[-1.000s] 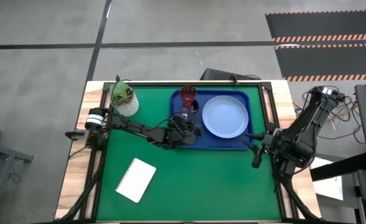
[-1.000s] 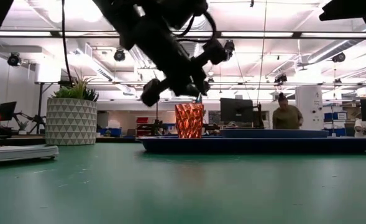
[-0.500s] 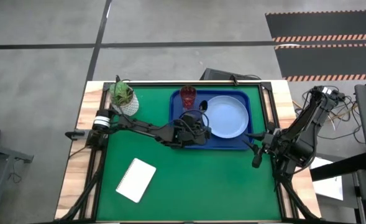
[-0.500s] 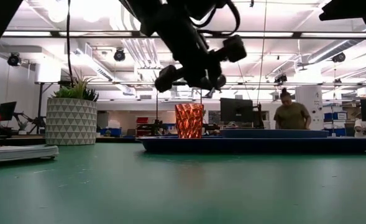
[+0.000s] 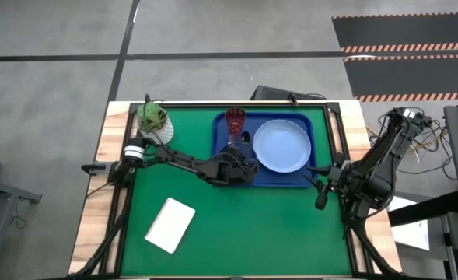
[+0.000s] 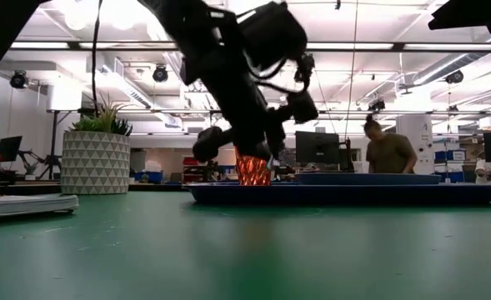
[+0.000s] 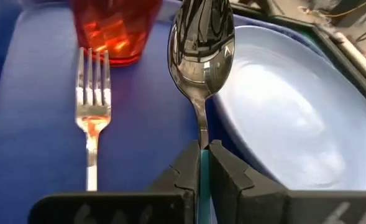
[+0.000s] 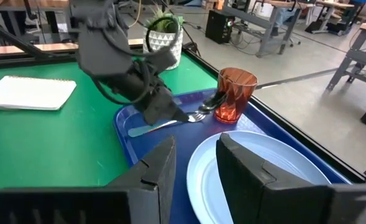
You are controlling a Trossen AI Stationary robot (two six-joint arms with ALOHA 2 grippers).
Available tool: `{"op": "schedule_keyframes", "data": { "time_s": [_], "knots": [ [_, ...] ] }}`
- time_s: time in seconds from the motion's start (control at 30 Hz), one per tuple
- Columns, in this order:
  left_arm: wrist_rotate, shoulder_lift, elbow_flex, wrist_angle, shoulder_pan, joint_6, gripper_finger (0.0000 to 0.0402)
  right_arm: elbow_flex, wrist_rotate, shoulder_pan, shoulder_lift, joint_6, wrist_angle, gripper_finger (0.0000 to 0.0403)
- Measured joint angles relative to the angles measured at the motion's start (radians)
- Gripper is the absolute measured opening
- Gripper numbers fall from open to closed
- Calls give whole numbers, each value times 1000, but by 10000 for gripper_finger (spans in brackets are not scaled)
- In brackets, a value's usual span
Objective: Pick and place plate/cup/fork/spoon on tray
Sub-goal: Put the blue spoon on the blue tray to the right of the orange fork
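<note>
The dark-blue tray (image 5: 222,148) lies on the green mat at the far right. On it rest the light-blue plate (image 5: 281,145), the dark-red cup (image 5: 235,119) standing upright, and the fork (image 7: 92,118) lying flat beside the cup. My left gripper (image 5: 240,158) is low over the tray's left half, shut on the spoon (image 7: 202,43). The spoon's shiny bowl points between the cup (image 7: 115,28) and the plate (image 7: 282,112). My right gripper (image 5: 319,194) waits open and empty off the tray's near right corner. My left gripper pinches the spoon's teal handle (image 7: 203,163) between its two fingers, close behind the metal neck. The fingers lie along the spoon, slanting down toward the table's far side. The spoon's bowl (image 7: 202,37) sticks out ahead, low over the tray; whether it touches I cannot tell.
A white pot with a green plant (image 5: 155,122) stands at the far left of the mat. A white notepad (image 5: 170,225) lies near the left front. Bare green mat (image 5: 252,225) lies in front of the tray. A person (image 6: 384,152) stands in the room behind.
My left gripper, still shut on the spoon, has gone toward the table's right over the tray, then back a little and down toward the tray floor beside the cup. The spoon has gone with it and now sits lower, between cup and plate.
</note>
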Motion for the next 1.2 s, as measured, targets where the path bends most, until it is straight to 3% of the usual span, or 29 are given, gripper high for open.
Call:
{"op": "schedule_keyframes", "data": {
  "time_s": [1.2],
  "knots": [
    [76,66,-27,63,39,-158,9,-5,0,0,0,-2,1,109]
  ]
}}
